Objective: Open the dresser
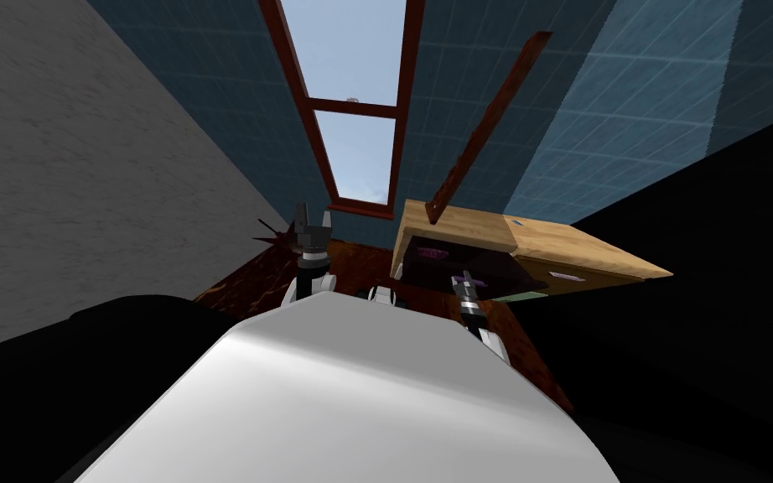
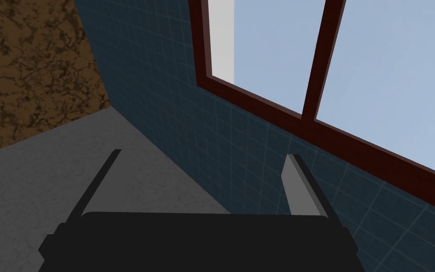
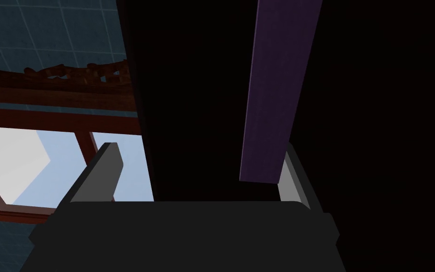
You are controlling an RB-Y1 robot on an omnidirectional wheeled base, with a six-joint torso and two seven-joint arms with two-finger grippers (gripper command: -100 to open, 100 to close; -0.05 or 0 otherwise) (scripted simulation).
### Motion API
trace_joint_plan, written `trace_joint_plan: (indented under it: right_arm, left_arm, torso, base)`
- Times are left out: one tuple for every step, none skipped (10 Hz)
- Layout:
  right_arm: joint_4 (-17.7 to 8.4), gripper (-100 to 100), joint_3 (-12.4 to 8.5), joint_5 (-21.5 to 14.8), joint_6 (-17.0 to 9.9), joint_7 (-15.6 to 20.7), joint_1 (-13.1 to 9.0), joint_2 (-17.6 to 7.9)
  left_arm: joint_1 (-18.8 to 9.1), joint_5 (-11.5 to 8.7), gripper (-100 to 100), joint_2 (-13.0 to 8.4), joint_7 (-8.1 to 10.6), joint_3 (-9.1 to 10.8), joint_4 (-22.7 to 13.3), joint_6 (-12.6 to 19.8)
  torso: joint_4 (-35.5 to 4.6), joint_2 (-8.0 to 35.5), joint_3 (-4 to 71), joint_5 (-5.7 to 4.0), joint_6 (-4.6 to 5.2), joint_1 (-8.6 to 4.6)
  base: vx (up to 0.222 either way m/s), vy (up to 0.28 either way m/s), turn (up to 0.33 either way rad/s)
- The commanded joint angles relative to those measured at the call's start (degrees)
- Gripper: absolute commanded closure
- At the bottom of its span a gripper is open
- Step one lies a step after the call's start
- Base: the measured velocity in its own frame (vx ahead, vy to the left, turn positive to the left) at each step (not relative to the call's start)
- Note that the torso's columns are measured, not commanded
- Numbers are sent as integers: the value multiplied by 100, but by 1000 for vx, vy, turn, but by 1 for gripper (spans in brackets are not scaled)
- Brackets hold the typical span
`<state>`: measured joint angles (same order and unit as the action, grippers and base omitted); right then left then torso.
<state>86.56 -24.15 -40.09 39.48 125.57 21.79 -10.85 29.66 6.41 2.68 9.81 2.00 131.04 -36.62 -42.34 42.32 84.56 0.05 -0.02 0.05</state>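
Dresser (image 1: 536, 239): low box shape, with a flat top of pale grained wood and a dark, near-black front. Stands ahead and to the right, against the wall, right of the window.
Handle (image 3: 280, 89): long straight flat bar, dull purple, matte, lying against the dresser's dark front.
Wall (image 1: 628, 109): blue, with a fine square tile grid.
Window (image 1: 351, 101): tall panes of pale sky in a dark red frame.
Floor (image 1: 351, 264): mottled red-brown, glossy.
Right gripper (image 1: 465, 279): reached up to the dresser front. Blades spread wide, about a third of the wrist picture apart, and gripping nothing.
Handle against the blades: the end of the purple bar sits inside the gap, just beside one finger (image 3: 291, 177). Contact cannot be told. The other blade stands well apart from the bar, past the edge of the dark front.
Left gripper (image 1: 313, 220): raised near the foot of the window, well apart from the dresser. Blades wide apart, nothing between them.
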Motion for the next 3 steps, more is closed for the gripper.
trace_joint_plan:
  right_arm:
    - [-3,0,0,-1,-2,0,2,0]
    - [-4,0,0,-1,-3,0,3,1]
    - [-5,0,0,-1,-4,0,4,1]
  left_arm:
    - [0,0,0,0,0,0,0,0]
    - [0,0,0,0,0,0,0,0]
    - [0,0,0,0,0,0,0,0]
  torso:
    - [2,-1,0,-1,1,-1]
    - [3,-2,0,-3,1,-2]
    - [3,-2,0,-3,1,-3]
  base:
    - [0,0,0]
    - [0,0,0]
    - [0,0,0]
